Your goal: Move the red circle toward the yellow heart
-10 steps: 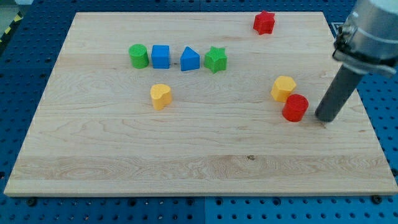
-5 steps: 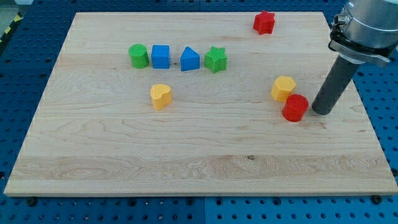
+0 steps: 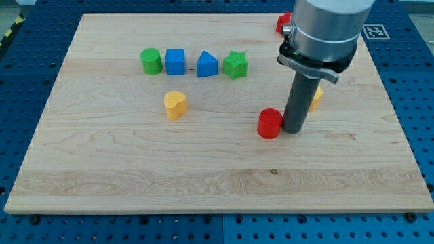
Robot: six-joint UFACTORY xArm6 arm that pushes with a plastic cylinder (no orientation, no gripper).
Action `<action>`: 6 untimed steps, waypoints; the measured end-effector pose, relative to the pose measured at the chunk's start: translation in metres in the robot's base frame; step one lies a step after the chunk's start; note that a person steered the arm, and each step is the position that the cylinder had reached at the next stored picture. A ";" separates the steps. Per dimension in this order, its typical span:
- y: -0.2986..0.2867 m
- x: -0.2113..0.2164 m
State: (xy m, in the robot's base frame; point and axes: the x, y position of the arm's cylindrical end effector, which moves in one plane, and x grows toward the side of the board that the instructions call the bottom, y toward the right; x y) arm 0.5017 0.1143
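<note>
The red circle (image 3: 269,124) lies on the wooden board right of the middle. My tip (image 3: 293,129) touches its right side. The yellow heart (image 3: 175,104) lies well to the left of the red circle and a little higher in the view, with bare board between them. The rod and the arm's grey body rise from the tip toward the view's top.
A green circle (image 3: 150,60), a blue cube (image 3: 175,61), a blue triangular block (image 3: 207,65) and a green star (image 3: 235,64) form a row near the top. A yellow hexagon (image 3: 316,97) and a red star (image 3: 283,21) are partly hidden behind the arm.
My tip has moved left, pushing the red circle leftward away from the yellow hexagon. The arm now covers most of the hexagon and the red star.
</note>
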 end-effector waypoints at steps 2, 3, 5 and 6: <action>0.000 0.007; 0.013 -0.005; 0.015 -0.002; 0.018 0.003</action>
State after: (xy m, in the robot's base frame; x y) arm 0.5043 0.1326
